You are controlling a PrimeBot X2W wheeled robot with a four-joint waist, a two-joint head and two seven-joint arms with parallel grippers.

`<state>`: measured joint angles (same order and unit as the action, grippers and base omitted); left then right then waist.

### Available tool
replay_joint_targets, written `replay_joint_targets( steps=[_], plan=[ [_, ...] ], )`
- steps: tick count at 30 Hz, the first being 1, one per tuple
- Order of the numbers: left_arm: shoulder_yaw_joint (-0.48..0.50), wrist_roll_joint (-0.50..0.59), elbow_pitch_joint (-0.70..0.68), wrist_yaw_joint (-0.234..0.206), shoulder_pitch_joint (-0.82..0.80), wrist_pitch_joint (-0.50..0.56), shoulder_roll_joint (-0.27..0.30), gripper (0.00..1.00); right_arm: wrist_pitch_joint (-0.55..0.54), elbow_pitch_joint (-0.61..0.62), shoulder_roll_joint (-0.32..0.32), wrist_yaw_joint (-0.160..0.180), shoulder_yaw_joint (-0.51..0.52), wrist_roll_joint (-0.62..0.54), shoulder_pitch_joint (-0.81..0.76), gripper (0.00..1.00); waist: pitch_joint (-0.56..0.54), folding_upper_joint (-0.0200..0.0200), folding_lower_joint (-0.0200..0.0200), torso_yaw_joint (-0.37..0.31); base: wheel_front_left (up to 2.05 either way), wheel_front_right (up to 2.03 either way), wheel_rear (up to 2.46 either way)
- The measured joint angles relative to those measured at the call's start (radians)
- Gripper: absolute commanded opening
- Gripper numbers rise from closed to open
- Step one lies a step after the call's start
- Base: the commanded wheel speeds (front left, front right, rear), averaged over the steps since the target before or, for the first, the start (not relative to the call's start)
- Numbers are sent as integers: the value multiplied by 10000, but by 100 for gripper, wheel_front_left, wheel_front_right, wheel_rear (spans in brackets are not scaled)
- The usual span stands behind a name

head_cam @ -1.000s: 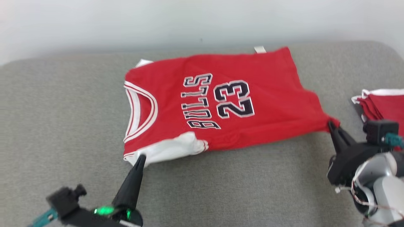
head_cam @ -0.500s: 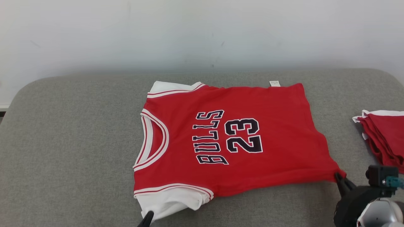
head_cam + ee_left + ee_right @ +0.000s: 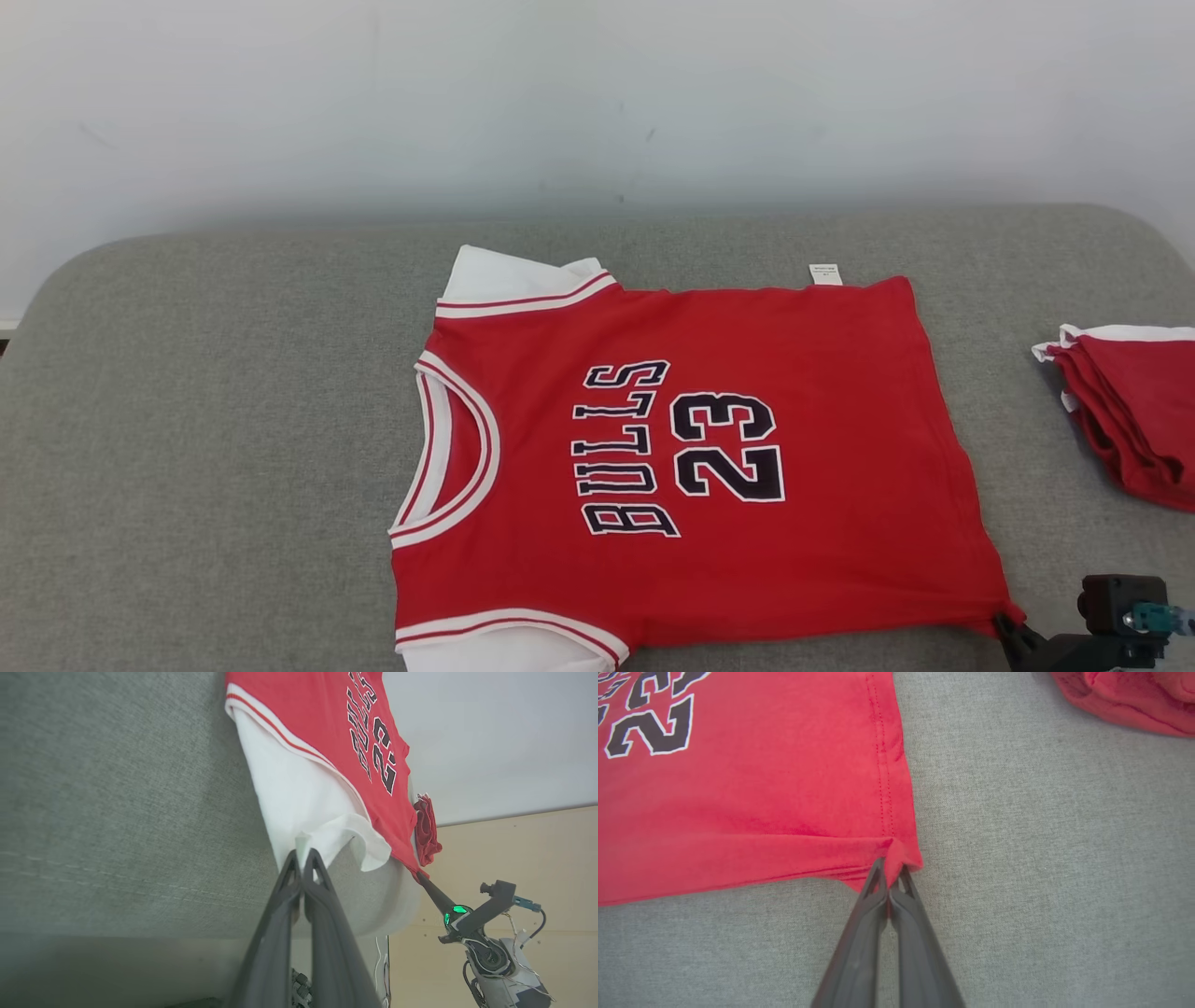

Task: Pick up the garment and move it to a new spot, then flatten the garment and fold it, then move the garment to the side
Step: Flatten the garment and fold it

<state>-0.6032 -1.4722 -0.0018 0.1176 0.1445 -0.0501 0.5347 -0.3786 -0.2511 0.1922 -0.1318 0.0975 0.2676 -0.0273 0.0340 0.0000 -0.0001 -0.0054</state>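
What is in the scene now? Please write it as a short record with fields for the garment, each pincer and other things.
garment: red Bulls 23 jersey, spread out, print up
surface: grey cushion
left pincer: shut on the white sleeve edge
right pincer: shut on the hem corner
nearby: folded red garments, on the robot's right, apart from the jersey

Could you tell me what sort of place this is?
Probably an indoor clothes-folding test bench: a grey padded surface against a plain white wall, one red jersey spread out, more red garments piled beside it.
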Motion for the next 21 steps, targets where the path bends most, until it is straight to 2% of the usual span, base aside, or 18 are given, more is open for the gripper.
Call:
replay_joint_targets(
  steps=[7, 11, 17, 21],
  plan=[
    [-144, -153, -192, -52, 376, 389, 314, 0, -278, 414, 54, 0, 73, 56, -347, 0, 57, 0, 0, -67, 0, 0, 0],
    [-245, -242, -420, -224, 535, 675, 556, 0, -466, 662, 69, 0, 36, 69, -542, 0, 146, 0, 0, -113, 0, 0, 0],
    [228, 359, -629, -184, 316, -303, 497, 0, -426, 1011, -10, 0, 25, 69, -623, 0, 257, 0, 0, -130, 0, 0, 0],
    [318, 1041, -518, -33, -517, -834, 132, 0, 63, 1204, -69, 0, 54, 69, -347, 0, 339, 0, 1, -121, 0, 0, 0]
  ],
)
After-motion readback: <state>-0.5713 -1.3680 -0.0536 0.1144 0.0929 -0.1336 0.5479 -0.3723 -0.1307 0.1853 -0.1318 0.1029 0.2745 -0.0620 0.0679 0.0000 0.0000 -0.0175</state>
